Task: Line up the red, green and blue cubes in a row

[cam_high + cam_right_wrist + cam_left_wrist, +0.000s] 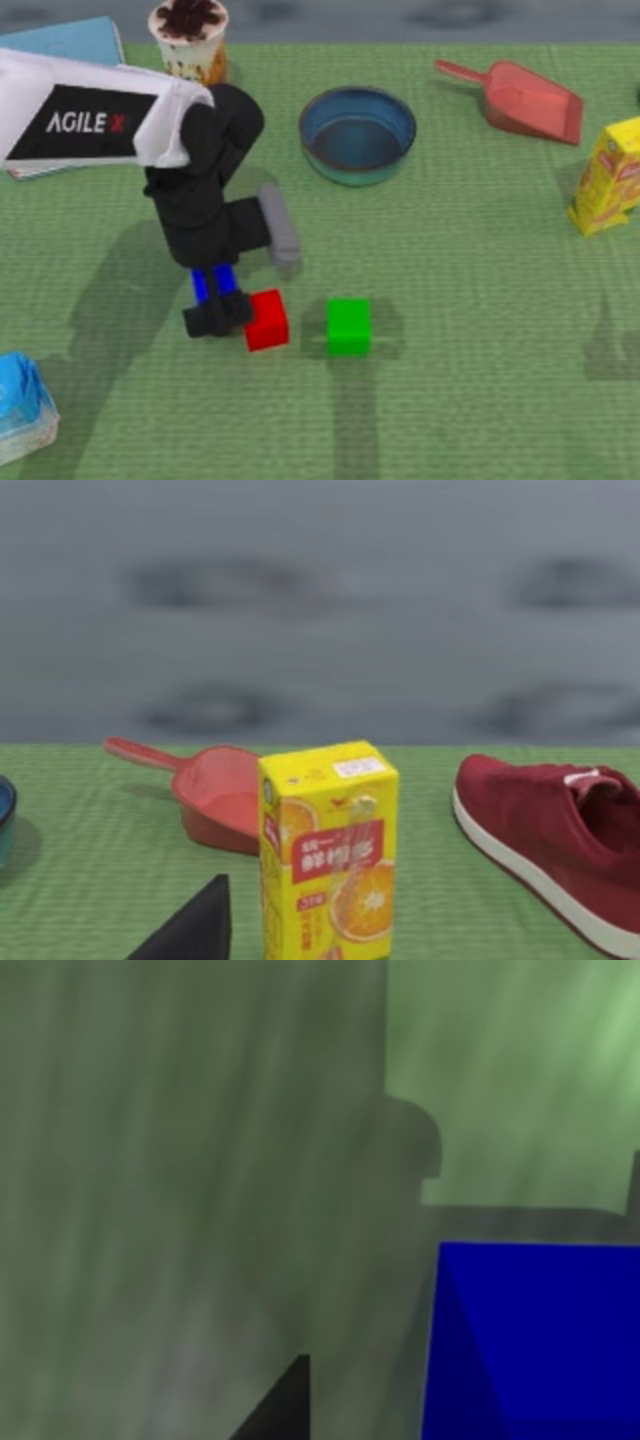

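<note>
Your left end effector (215,305) is down low on the green surface (480,330), just to the left of the red cube (266,319). You can see blue strips between its fingers from above, and the left wrist camera has the blue cube (540,1340) filling a big chunk of its view, right up close. So it looks open around the blue cube, with that cube sitting right beside the red one, pretty much touching or very close; I can't tell which from up top because the arm covers the seam.

The green cube (348,326) sits to the right of the red cube with a small gap between them, roughly level with it. So you've got blue, red, green running left to right across the middle of the surface.

Your right arm isn't visible from above. Its wrist camera just looks out over the juice carton (330,850), the red scoop (215,795) behind it and a red sneaker (550,830) off to the side. Only a dark sliver of that end effector shows, so I can't tell whether it's apart or together.

Other stuff around: a blue bowl (357,135) at the back centre, a dessert cup (189,38) at the back left, a book (70,45) under the left arm, and a blue packet (22,408) at the front left edge.
</note>
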You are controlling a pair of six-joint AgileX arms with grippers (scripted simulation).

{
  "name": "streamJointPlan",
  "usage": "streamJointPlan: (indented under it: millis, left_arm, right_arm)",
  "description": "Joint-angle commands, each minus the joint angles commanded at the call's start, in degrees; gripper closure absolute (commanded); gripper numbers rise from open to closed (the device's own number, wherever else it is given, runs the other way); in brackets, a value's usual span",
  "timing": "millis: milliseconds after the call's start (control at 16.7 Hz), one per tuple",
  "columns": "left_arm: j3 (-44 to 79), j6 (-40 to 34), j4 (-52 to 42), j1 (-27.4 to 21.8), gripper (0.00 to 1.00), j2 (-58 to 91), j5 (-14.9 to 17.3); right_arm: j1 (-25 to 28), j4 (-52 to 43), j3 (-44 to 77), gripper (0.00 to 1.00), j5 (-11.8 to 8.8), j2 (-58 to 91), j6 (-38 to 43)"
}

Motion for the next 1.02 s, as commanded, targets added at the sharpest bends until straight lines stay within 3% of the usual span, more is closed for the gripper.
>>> streamJointPlan:
  millis: [300, 1020]
  left_arm:
    - [0.0, 0.0, 0.0, 0.0, 0.98, 0.0, 0.0]
    - [2.0, -0.7, -4.1, -0.2, 1.0, -3.0, 1.1]
  right_arm:
    - [0.0, 0.0, 0.0, 0.0, 0.0, 0.0, 0.0]
    - [0.0, 0.0, 0.0, 0.0, 0.0, 0.0, 0.0]
